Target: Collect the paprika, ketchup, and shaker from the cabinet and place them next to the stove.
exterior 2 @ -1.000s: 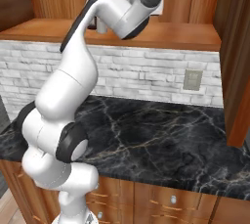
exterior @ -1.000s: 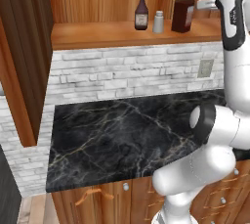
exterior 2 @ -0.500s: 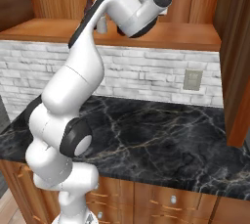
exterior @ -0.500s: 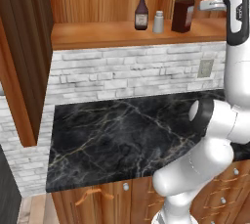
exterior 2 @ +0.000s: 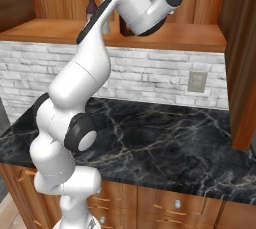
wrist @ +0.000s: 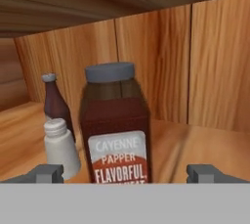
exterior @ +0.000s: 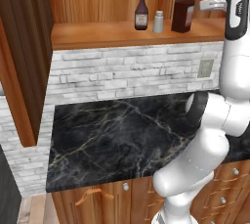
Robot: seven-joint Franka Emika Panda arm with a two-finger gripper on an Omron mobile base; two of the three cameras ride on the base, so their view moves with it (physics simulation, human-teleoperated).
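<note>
A: How far along is the job?

B: Barely begun, by my reading; the paprika (wrist: pixel 116 130), the ketchup (wrist: pixel 55 104) and the shaker (wrist: pixel 60 148) all stand on the shelf board of the cabinet (exterior: pixel 122 34), and none has reached the stove side yet; all three are left to fetch.

A: And the gripper (wrist: pixel 124 174)?

B: Spread wide, holding nothing; in the hand view one fingertip rises on each side of the paprika, with a clear gap on both sides; the jar sits dead ahead, its grey cap above the tips, its label facing the hand.

A: Where are the other two from there?

B: Off to the hand's left; the shaker just beside the paprika and nearer, the ketchup behind the shaker, closer to the back panel.

A: Anything in the way?

B: The shaker is the worry; it stands near the left finger's path, so a careless advance could nudge it; the cabinet ceiling hangs low above; below the shelf lie white brick and a black marble counter (exterior: pixel 122 135).
</note>
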